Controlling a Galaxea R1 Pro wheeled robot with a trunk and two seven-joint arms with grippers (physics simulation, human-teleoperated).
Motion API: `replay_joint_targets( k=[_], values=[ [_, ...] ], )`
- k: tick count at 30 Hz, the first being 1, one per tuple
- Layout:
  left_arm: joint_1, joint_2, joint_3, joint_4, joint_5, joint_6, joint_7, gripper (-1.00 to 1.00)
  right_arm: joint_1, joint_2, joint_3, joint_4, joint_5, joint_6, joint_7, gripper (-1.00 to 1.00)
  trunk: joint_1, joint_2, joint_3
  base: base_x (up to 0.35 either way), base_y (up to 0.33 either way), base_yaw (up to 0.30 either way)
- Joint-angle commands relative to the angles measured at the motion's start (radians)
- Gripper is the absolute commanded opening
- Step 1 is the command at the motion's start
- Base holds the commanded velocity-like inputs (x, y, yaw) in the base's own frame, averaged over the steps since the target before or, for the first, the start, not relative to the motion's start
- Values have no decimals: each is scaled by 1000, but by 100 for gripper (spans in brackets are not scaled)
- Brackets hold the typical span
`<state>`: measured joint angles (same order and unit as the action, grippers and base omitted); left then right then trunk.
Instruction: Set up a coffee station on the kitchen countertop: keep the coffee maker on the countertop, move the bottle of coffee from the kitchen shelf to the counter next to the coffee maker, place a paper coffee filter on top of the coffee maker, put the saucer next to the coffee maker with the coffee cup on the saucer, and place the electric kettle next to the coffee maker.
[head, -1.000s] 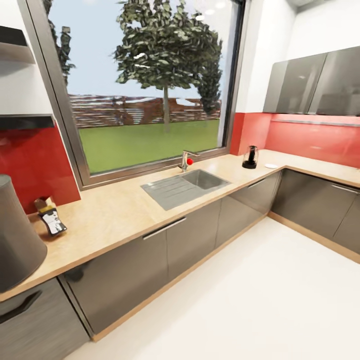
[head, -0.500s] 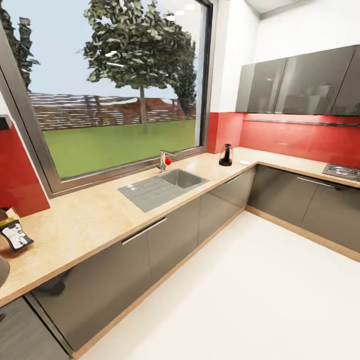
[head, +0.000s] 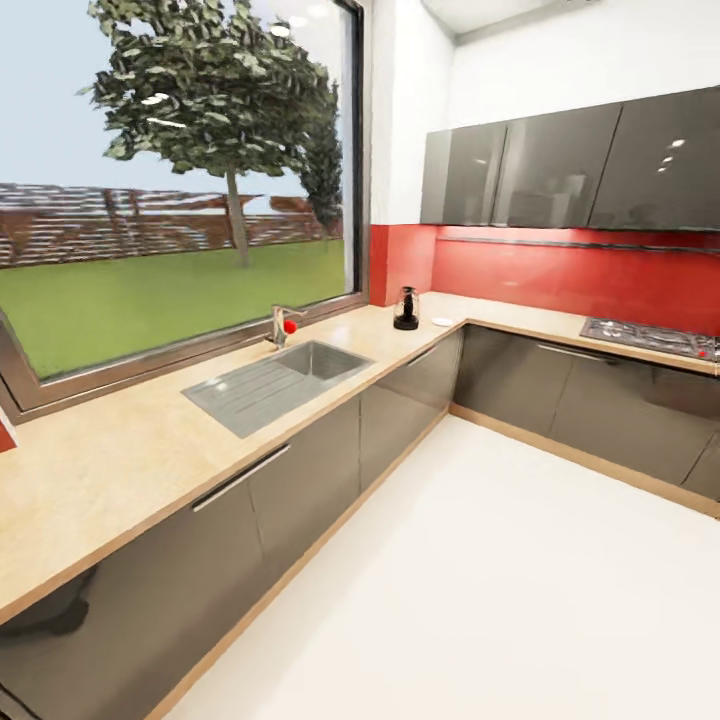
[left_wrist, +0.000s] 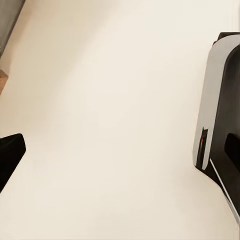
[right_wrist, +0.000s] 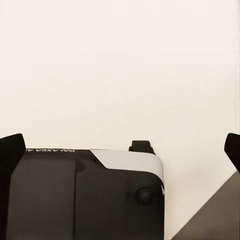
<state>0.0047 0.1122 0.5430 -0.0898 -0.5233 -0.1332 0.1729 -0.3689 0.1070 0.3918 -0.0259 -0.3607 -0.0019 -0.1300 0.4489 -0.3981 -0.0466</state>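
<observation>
The electric kettle (head: 406, 308) stands far off in the corner of the countertop (head: 120, 450), by the red backsplash. The saucer (head: 441, 321) lies flat just to its right as a small white disc. The coffee maker, bottle of coffee, kitchen shelf, paper coffee filter and coffee cup are out of view. My left gripper (left_wrist: 120, 155) hangs open over the pale floor, one black fingertip (left_wrist: 7, 157) at the frame's edge. My right gripper (right_wrist: 120, 145) is open too, its fingertips (right_wrist: 11, 146) wide apart above my own base, holding nothing.
A steel sink (head: 275, 382) with a red-knobbed faucet (head: 281, 325) is set in the worktop under the window. A gas hob (head: 648, 337) sits on the right run. Grey wall cabinets (head: 560, 165) hang above it. Open white floor (head: 520, 580) lies ahead.
The head camera has swung to the right. The coffee maker and the bottle of coffee have slipped out past the left edge; the hob and right counter run have come into view.
</observation>
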Motion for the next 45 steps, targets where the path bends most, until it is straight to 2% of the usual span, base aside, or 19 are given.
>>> replay_joint_targets(
  k=[1,33,45],
  values=[
    [0,0,8,0,-11,-3,2,100,-1,0,9,0,-9,0,-3,100,1,-2,-2,286,0,-289],
    [-1,-3,8,1,-9,-5,2,100,-1,0,9,0,-11,-2,-5,100,1,-2,-2,333,0,-289],
    [-2,-3,7,1,-10,-5,2,100,-1,9,12,0,-8,-4,-1,100,1,-2,-2,337,0,-54]
  ],
)
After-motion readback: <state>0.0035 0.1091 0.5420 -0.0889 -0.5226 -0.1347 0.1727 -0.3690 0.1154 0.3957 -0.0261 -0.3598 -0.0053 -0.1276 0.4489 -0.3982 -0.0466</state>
